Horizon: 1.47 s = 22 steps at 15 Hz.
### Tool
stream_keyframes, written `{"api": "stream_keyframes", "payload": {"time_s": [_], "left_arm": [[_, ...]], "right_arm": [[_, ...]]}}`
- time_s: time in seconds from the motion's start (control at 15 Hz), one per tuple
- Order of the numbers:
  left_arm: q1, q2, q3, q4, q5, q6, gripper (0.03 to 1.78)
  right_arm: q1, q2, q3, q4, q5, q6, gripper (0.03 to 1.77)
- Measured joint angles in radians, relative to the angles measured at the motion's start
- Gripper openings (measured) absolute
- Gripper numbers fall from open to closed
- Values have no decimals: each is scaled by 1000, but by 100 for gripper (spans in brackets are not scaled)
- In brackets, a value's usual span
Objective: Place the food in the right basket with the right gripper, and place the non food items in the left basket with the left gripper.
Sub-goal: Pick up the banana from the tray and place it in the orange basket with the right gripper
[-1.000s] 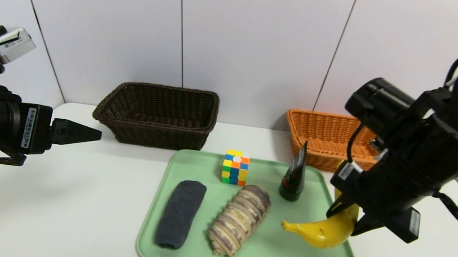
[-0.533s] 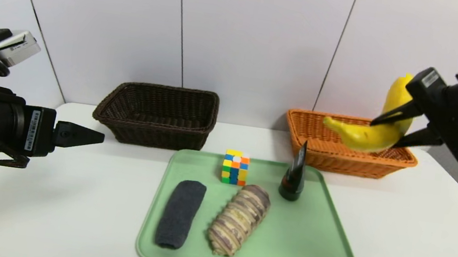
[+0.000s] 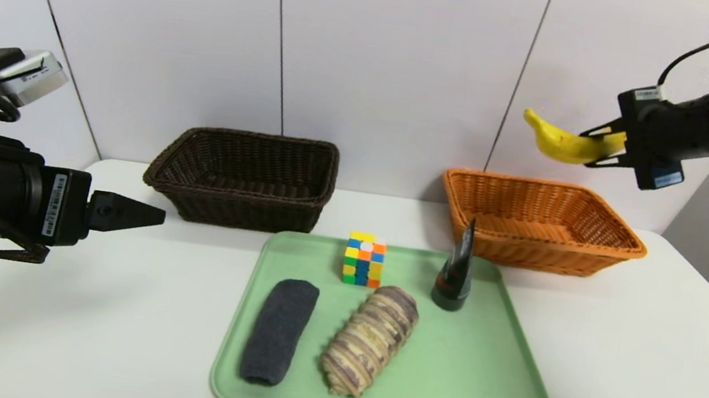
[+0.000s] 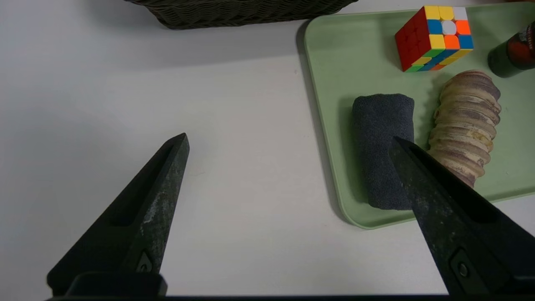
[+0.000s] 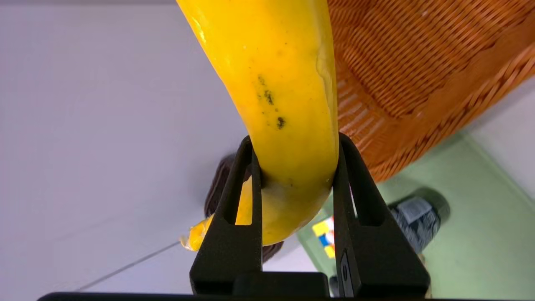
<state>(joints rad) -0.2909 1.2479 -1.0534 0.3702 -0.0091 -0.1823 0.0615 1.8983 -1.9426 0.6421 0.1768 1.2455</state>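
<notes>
My right gripper (image 3: 597,147) is shut on the yellow banana (image 3: 564,143), held high in the air above the orange right basket (image 3: 539,223); in the right wrist view the banana (image 5: 284,92) is squeezed between both fingers (image 5: 238,184). The striped bread roll (image 3: 370,339), puzzle cube (image 3: 364,259), dark grey rolled cloth (image 3: 279,330) and dark squeeze tube (image 3: 454,274) lie on the green tray (image 3: 473,393). The dark brown left basket (image 3: 244,178) stands empty at the back. My left gripper (image 4: 288,140) hovers open over the table left of the tray.
The white table (image 3: 646,374) runs to a wall right behind both baskets. The tray's near corner (image 4: 355,219) lies well away from my left gripper's fingertip (image 4: 422,167).
My right gripper has lifted the banana off the tray, carried it back over the orange basket and raised it higher. The left arm has barely moved.
</notes>
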Motion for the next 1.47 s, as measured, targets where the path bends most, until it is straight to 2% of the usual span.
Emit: {"api": "stream_keyframes", "payload": {"time_s": [0.47,1.07,1.27,1.47], "left_arm": [[-1,-4,7,1,0,-20,169],[-4,-5,10,0,-2,-20,169],[-5,-6,14,0,-1,-21,169],[-5,-6,15,0,0,-21,169]], "right_arm": [[-24,204,1,-92,7,76,46],[-24,310,-2,-146,9,79,48],[-21,319,-3,-151,9,78,89],[-21,321,-3,-151,9,77,114]]}}
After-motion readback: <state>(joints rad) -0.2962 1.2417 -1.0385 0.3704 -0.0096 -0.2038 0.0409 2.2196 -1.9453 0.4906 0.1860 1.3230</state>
